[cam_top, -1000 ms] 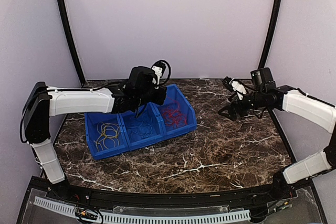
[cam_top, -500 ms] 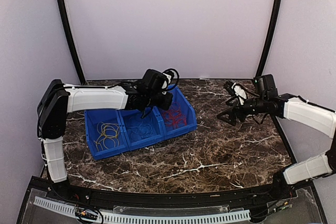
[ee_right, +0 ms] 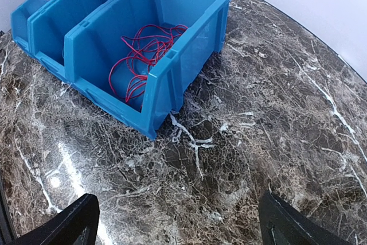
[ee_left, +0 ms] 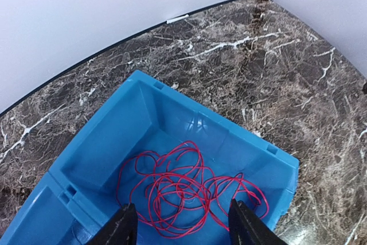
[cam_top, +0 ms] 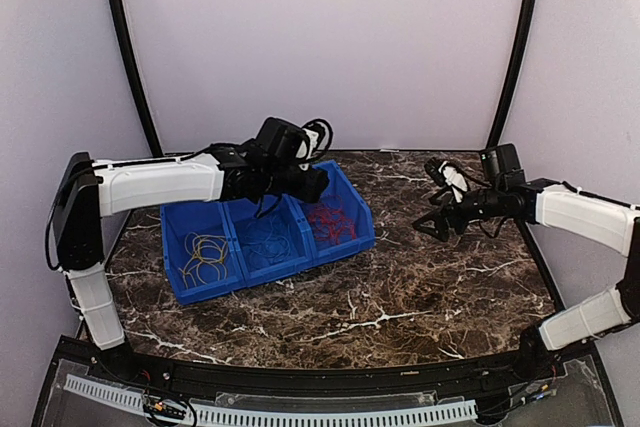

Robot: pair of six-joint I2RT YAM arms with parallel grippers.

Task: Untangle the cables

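Over the end compartment of the blue bin [ee_left: 137,113], the one nearest the right arm, my left gripper [ee_left: 183,226] hangs with its fingers apart and nothing pinched that I can see. The red cable [ee_left: 183,190] lies on that compartment's floor, just below and slightly ahead of the tips. It is a loose coil with no real heading, and its wider spread runs roughly across the jaw gap. The blue cable [cam_top: 265,242] fills the middle compartment and the yellow cable [cam_top: 205,255] the far end. My right gripper [cam_top: 432,222] hovers wide open, well off the bin, so the left is nearer.
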